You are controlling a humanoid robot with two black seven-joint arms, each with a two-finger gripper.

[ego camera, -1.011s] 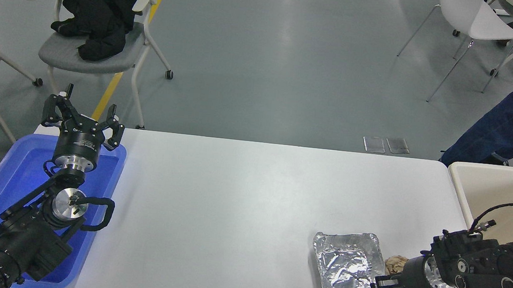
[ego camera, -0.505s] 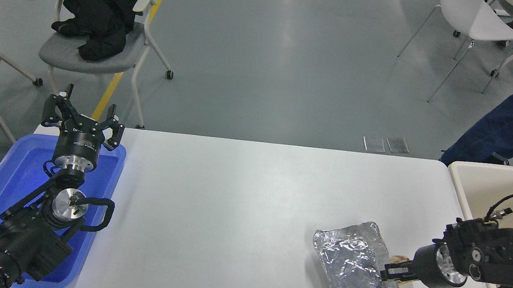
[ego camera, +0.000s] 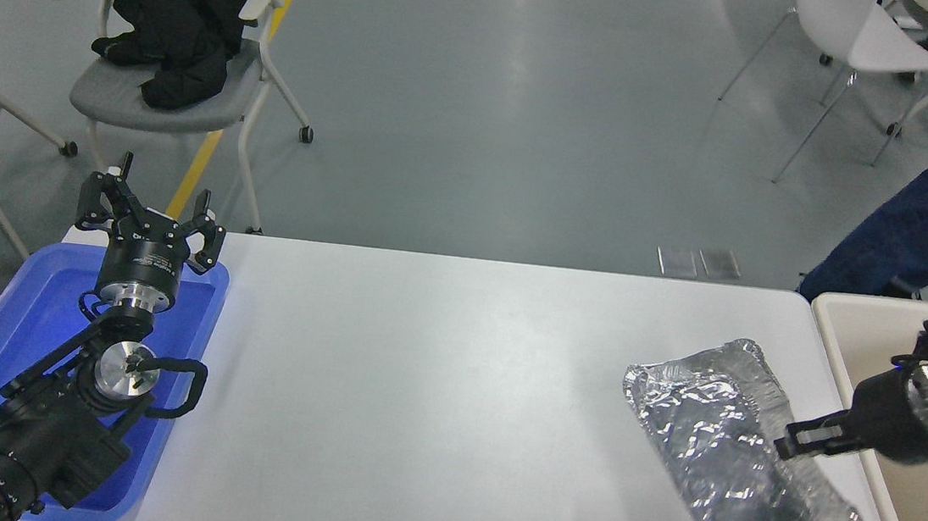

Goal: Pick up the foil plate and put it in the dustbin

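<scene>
The foil plate [ego camera: 720, 430] is a shiny crinkled silver tray, tilted and held above the table's right side, its long axis running diagonally. My right gripper [ego camera: 787, 445] is shut on its right rim, just left of the dustbin. The dustbin [ego camera: 829, 317] is a large cream-beige bin at the table's right edge; my right arm crosses over it. My left gripper [ego camera: 149, 217] is open and parked at the lower left over a blue tray. The small paper ball is hidden.
A bright blue shallow tray [ego camera: 5, 344] lies at the table's left edge under my left arm. Beyond the table stand a chair with a black jacket [ego camera: 172, 20] and white chairs [ego camera: 869, 36]. A person's leg in blue jeans [ego camera: 927, 228] is near the bin.
My right gripper has lifted the foil plate off the table and carried it up and to the right, toward the bin. The paper ball beside it no longer shows. The left arm has not moved.
</scene>
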